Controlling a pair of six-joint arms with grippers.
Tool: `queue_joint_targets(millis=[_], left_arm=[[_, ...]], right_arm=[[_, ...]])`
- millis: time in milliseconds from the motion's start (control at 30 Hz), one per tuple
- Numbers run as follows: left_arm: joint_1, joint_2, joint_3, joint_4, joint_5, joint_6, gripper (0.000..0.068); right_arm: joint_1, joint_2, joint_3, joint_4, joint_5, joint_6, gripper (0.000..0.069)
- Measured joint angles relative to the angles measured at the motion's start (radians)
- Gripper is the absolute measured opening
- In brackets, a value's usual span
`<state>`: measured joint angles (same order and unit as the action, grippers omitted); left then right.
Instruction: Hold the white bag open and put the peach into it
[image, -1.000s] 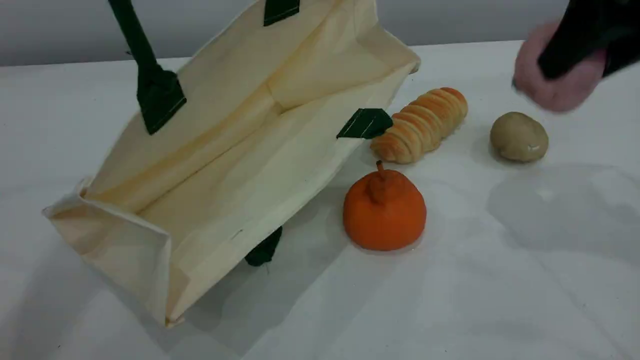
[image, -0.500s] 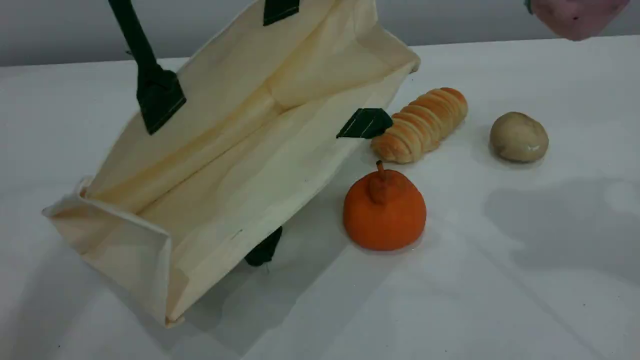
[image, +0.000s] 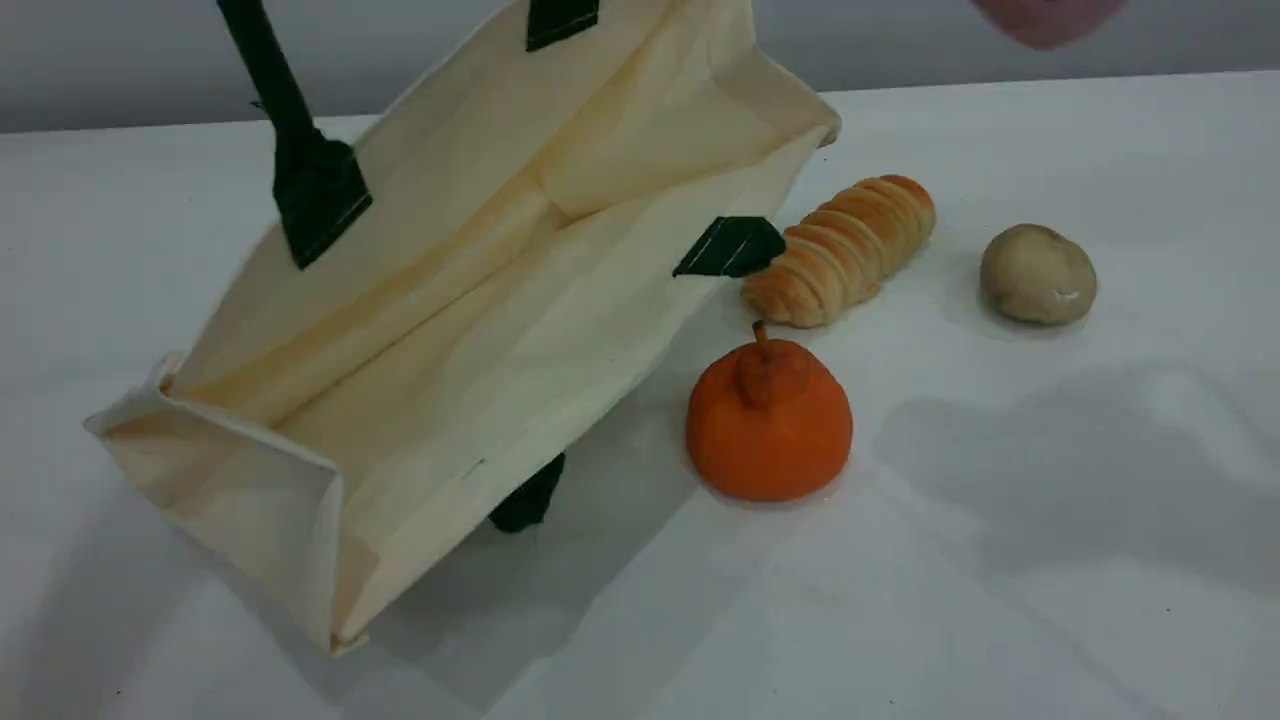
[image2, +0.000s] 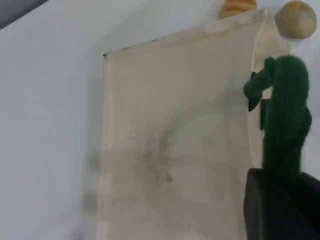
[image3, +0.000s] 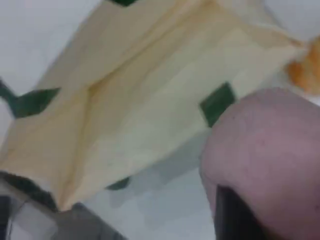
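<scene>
The white bag (image: 470, 300) lies tilted on the table with its mouth wide open toward the camera. One dark green handle (image: 270, 90) is drawn taut up past the top edge. In the left wrist view that handle (image2: 284, 120) runs down into my left gripper (image2: 282, 200), which is shut on it. The pale pink peach (image: 1045, 14) shows only as a sliver at the top edge of the scene view, above and right of the bag. In the right wrist view the peach (image3: 265, 150) fills the lower right, with my right gripper (image3: 245, 220) shut on it, over the bag (image3: 150, 100).
Right of the bag lie a ridged bread roll (image: 845, 250), an orange stemmed fruit (image: 768, 420) and a beige-brown lump (image: 1037, 273). The bag's other green handle (image: 528, 498) pokes out from under its near side.
The peach has risen from beside the beige lump to the top edge and shifted left toward the bag. The bag and its raised handle have not moved.
</scene>
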<state>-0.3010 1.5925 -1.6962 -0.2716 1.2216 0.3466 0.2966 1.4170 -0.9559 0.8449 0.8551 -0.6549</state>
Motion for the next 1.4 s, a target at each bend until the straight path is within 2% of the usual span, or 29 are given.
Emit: queue_joint_targets(millis=[133, 367, 467, 633, 833, 1000, 1267, 1400], left_arm=[[0.0, 0.0, -0.001, 0.0, 0.0, 0.0, 0.01], [0.0, 0.0, -0.001, -0.002, 0.0, 0.0, 0.01], [0.0, 0.0, -0.001, -0.033, 0.0, 0.0, 0.01], [0.0, 0.0, -0.001, -0.049, 0.0, 0.0, 0.01], [0.0, 0.0, -0.001, -0.049, 0.0, 0.0, 0.01], [0.0, 0.0, -0.001, -0.049, 0.0, -0.001, 0.01], [0.0, 0.0, -0.001, -0.05, 0.0, -0.014, 0.01], [0.0, 0.0, -0.001, -0.062, 0.0, -0.013, 0.01]], right_arm=[[0.089, 0.0, 0.0, 0.0, -0.013, -0.008, 0.0286], [0.265, 0.004, 0.0, 0.0, -0.142, -0.036, 0.0286], [0.338, 0.027, 0.0, 0.0, -0.205, -0.046, 0.0286], [0.411, 0.104, 0.001, 0.012, -0.286, -0.093, 0.0286], [0.424, 0.211, 0.001, 0.113, -0.397, -0.194, 0.0286], [0.424, 0.293, 0.001, 0.275, -0.448, -0.366, 0.0286], [0.424, 0.401, 0.001, 0.706, -0.435, -0.784, 0.0286], [0.424, 0.46, -0.022, 0.864, -0.371, -0.904, 0.0286]])
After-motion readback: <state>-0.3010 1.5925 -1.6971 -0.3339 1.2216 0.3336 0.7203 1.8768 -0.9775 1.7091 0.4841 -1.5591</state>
